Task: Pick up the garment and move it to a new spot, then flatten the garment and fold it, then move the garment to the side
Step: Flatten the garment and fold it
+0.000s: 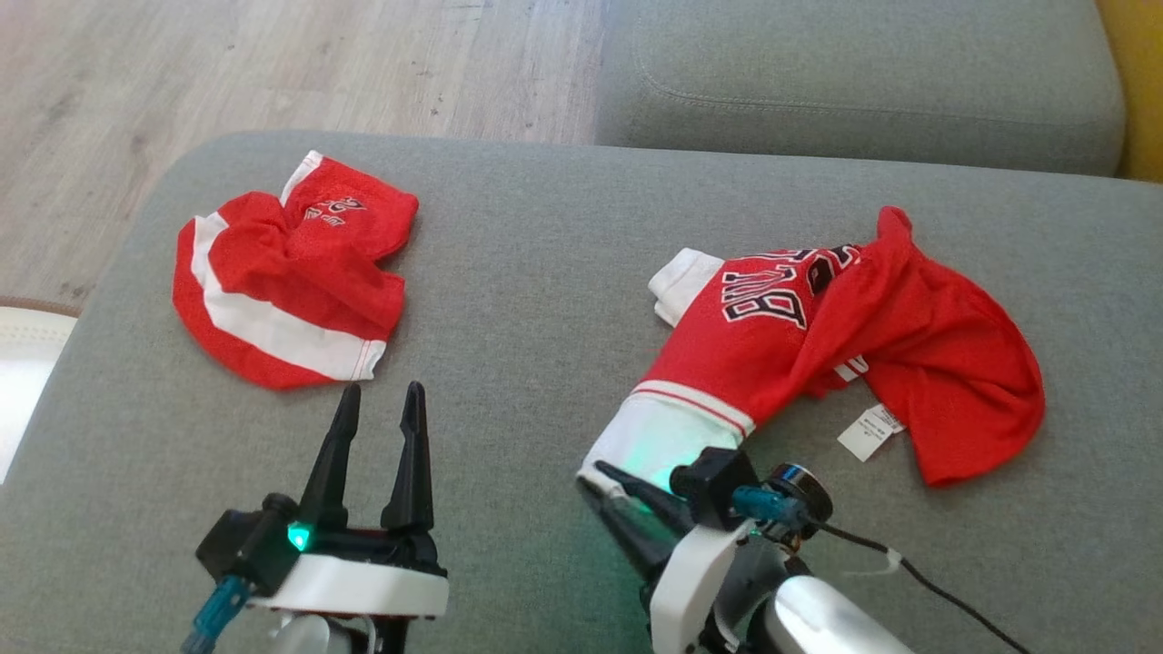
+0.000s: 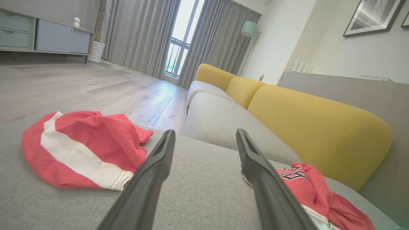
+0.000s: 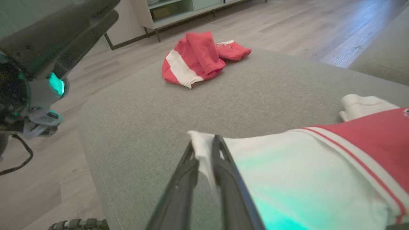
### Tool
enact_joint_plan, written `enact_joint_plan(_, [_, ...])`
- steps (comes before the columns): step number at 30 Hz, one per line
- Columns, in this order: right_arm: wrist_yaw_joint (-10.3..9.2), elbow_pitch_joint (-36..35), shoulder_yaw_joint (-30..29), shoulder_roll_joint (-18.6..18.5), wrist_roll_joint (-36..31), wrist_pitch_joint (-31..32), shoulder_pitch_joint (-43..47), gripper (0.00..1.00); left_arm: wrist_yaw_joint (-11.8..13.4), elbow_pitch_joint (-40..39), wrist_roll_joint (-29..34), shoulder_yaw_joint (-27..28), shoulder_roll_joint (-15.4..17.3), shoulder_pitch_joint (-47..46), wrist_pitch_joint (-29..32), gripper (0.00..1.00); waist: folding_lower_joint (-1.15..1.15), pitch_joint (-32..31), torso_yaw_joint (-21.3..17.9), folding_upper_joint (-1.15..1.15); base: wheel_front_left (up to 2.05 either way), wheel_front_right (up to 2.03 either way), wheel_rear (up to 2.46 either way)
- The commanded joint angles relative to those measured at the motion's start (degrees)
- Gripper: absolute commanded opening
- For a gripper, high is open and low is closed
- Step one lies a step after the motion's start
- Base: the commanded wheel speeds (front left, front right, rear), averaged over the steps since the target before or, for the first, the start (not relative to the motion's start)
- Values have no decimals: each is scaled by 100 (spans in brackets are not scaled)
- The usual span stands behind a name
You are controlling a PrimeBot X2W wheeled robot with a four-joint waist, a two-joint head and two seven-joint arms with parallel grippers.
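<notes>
Your right gripper (image 1: 591, 474) is pinched tight on the white hem corner of the red jersey (image 1: 772, 336), which lies crumpled on the right of the grey cushion (image 1: 536, 272), while your left gripper (image 1: 382, 392) hovers spread wide, holding nothing, near the red shorts (image 1: 291, 272).

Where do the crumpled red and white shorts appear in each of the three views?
Head view: shorts, upper left, on the grey cushion.
Left wrist view: shorts, middle left.
Right wrist view: shorts, top centre.
Shared landmark: the red jersey, right of the shorts in every view.
</notes>
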Motion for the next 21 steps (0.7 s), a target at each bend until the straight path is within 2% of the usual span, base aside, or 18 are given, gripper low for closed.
enact_joint_plan(1, [-4,-95,108,99,43,50,-170,100,9,-162,61,186,4,-175,-55,100,0,-11,0,0,0,0,0])
enact_joint_plan(5, [-4,-84,-281,99,-17,-80,-328,100,9,-171,77,233,13,-128,-55,100,0,-11,-85,0,0,0,0])
enact_joint_plan(11, [-4,-270,-1357,99,-336,-453,-505,100,9,-232,79,212,10,-138,-55,100,0,20,-292,0,0,0,0])
enact_joint_plan(12, [-4,-270,-1357,99,-336,-453,-505,100,9,-232,79,212,10,-138,-55,100,0,20,-292,0,0,0,0])
enact_joint_plan(15, [-4,-478,-2182,99,-636,-832,-456,100,9,-287,51,169,6,-157,-55,100,0,55,-463,0,0,0,0])
enact_joint_plan(21, [-4,-655,-3449,99,-559,-1419,-59,100,9,-323,24,76,1,-174,-55,100,0,112,-688,0,0,0,0])
